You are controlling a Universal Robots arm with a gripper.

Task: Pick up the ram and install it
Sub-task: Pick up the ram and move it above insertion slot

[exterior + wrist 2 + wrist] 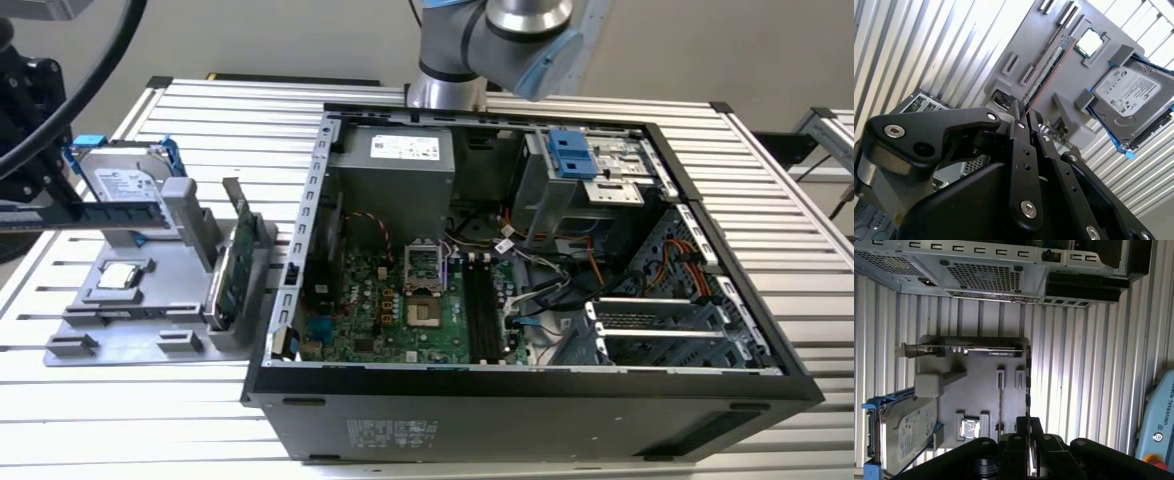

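Observation:
The ram [127, 213] is a thin dark stick held level above the grey holder tray [147, 320], at the exterior view's left, in front of the hard drive. My gripper [34, 214] is shut on the middle of it at the frame's left edge. In both wrist views the ram [1049, 70] [1028, 385] shows edge-on, reaching out from between the black fingers of the gripper [1021, 112] [1028, 422]. The open computer case [534, 400] lies to the exterior view's right, with dark memory slots [483, 310] on its green motherboard.
On the tray stand a silver hard drive with blue rails [120, 180], a processor chip [118, 277] and a green expansion card on edge [240, 265]. The case wall [300, 250] rises between tray and motherboard. Cables [534, 270] and a drive cage [587, 170] crowd the case.

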